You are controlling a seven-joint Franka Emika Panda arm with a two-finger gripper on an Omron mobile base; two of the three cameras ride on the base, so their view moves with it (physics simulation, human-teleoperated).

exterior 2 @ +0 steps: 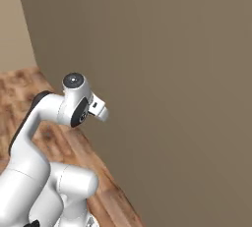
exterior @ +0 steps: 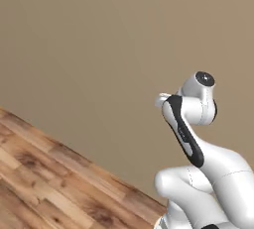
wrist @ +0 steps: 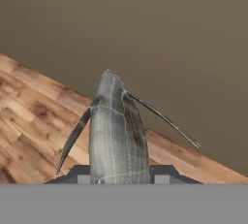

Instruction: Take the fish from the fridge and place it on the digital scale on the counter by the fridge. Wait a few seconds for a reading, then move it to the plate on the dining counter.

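Your jaws [wrist: 119, 173] are clamped on the grey fish [wrist: 116, 131], which juts out from between them, held above the wooden floor [wrist: 34, 116] and facing a plain tan wall [wrist: 145, 29].

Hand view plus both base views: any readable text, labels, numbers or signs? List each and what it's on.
None. No readable text anywhere.
The fish held in the gripper: grey scale pattern, no label.
The wall: plain tan, no sign.
The wood floor: grain only.
The arm: white and dark shells, no brand or number visible.
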